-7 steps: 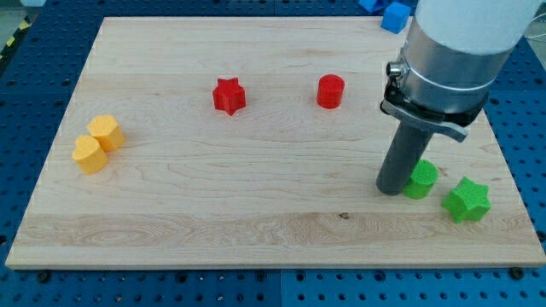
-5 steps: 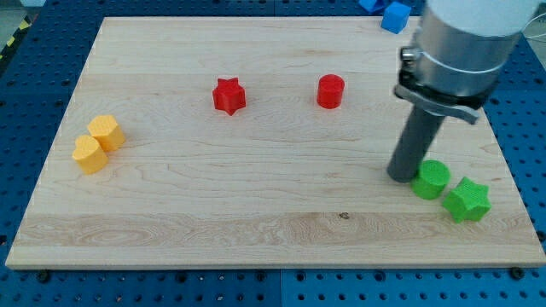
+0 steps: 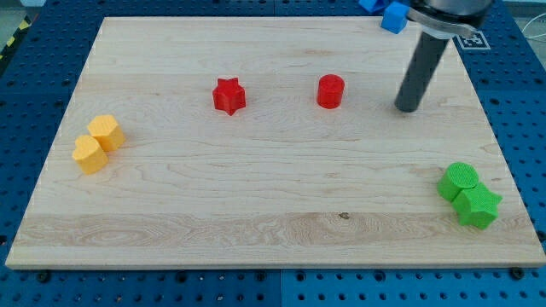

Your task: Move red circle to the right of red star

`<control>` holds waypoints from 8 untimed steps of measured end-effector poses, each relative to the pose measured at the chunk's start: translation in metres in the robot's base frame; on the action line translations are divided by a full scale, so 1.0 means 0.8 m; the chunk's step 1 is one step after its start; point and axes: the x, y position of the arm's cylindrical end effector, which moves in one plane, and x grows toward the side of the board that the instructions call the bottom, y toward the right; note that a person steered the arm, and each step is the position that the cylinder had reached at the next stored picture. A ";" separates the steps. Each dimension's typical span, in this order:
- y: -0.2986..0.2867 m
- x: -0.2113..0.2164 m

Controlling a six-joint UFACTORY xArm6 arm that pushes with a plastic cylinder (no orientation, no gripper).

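Observation:
The red circle (image 3: 330, 90) stands on the wooden board (image 3: 256, 170), to the view's right of the red star (image 3: 229, 95), with a gap between them. My tip (image 3: 408, 108) rests on the board to the view's right of the red circle, apart from it. The dark rod rises from it toward the view's top right.
Two yellow blocks (image 3: 97, 142) touch each other at the view's left. A green circle (image 3: 458, 180) and a green star (image 3: 478, 206) touch at the view's lower right. Blue blocks (image 3: 388, 14) lie off the board at the view's top.
My tip has moved up the view from beside the green circle to beside the red circle. The green circle has shifted right against the green star. The red blocks have not moved.

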 end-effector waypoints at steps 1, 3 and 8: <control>-0.038 -0.003; -0.078 -0.039; -0.201 -0.005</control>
